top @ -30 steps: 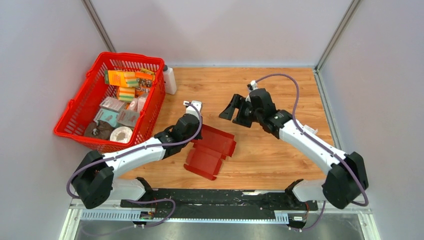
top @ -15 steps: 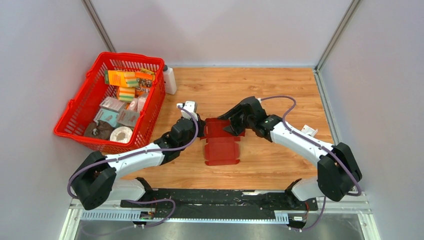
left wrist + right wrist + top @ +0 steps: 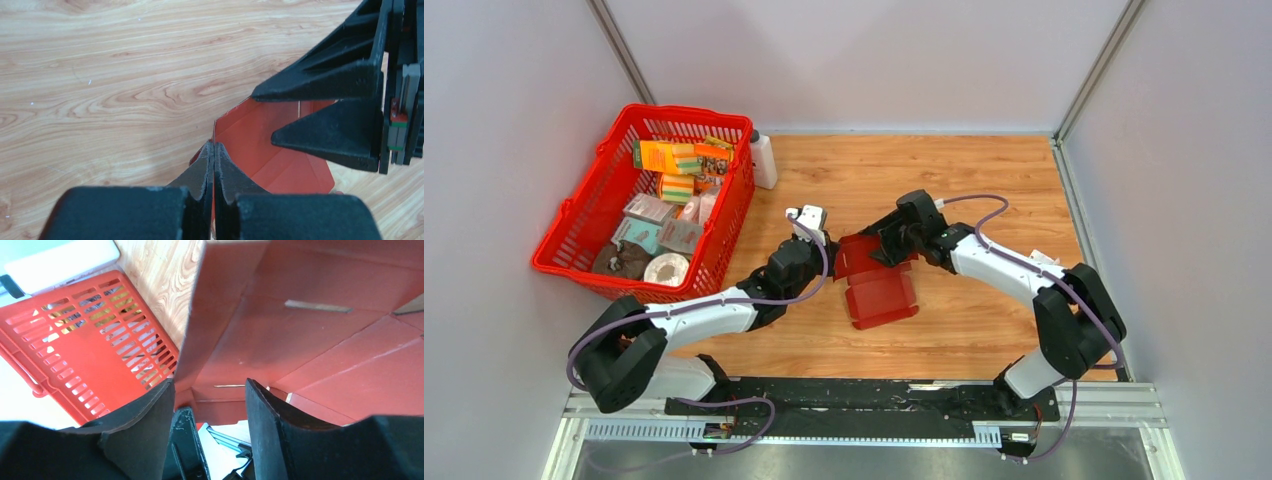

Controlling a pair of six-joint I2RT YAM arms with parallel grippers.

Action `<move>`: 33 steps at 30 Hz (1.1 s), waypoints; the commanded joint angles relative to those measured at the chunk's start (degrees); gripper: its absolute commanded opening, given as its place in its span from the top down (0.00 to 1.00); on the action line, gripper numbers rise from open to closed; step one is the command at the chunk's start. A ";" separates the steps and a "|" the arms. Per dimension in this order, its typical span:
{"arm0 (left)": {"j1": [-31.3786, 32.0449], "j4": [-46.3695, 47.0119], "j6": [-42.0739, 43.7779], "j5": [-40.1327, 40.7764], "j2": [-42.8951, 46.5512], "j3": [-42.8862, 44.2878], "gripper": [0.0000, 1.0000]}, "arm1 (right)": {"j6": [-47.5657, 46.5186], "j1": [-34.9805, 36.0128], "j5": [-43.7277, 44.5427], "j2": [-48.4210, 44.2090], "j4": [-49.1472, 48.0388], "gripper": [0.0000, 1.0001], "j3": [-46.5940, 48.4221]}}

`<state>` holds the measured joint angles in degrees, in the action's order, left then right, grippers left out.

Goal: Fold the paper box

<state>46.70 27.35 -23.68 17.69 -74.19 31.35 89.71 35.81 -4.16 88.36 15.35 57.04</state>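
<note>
Paper box, barely folded: left pincer is pinching its edge between shut tips, right pincer is straddling one raised flap, jaws apart; the rest is awaiting folding.

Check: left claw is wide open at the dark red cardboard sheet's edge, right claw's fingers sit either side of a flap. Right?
No. The left wrist view shows the left claw shut, pinching the edge of the dark red cardboard sheet. The right claw does have fingers either side of a flap.
</note>
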 commanded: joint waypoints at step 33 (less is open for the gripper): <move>3.75 1.65 18.32 1.64 -2.18 3.19 1.00 | 1.17 -3.64 -8.84 8.06 -8.41 0.63 5.02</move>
<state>49.45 27.97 -8.91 18.35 -76.34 31.90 89.80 32.53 -11.53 95.70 10.07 61.04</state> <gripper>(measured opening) 0.007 0.384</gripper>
